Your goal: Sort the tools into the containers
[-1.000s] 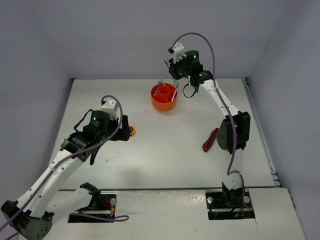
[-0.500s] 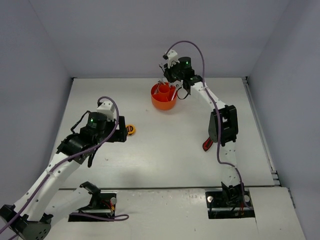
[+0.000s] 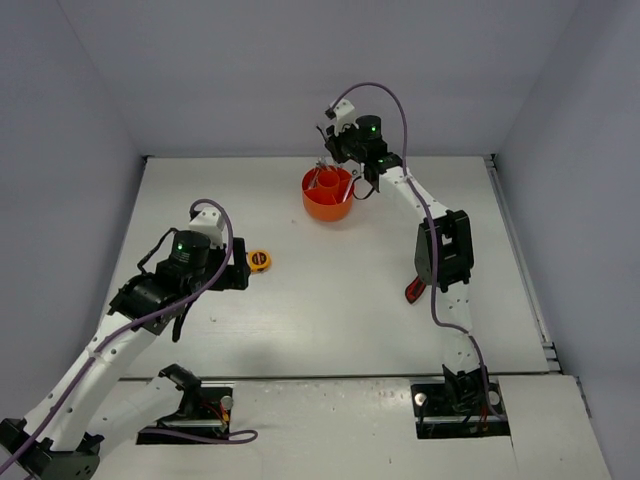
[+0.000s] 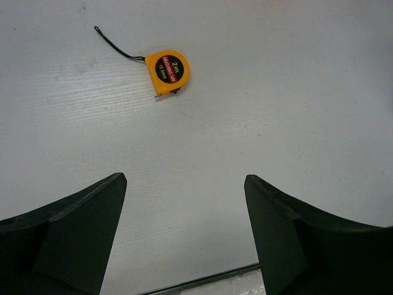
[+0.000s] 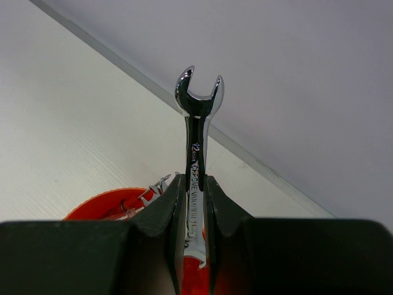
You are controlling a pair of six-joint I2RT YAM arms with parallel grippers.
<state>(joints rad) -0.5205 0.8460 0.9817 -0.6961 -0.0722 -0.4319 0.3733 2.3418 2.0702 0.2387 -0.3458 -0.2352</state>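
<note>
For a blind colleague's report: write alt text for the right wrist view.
A silver wrench stands upright, clamped between two black jaws, open end up. Behind the jaws, an orange tub holding silver tool ends sits on a white table.

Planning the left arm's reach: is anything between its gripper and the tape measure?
Nothing visible: only bare table lies between the open left gripper and the tape measure; its cord trails away beyond it.
</note>
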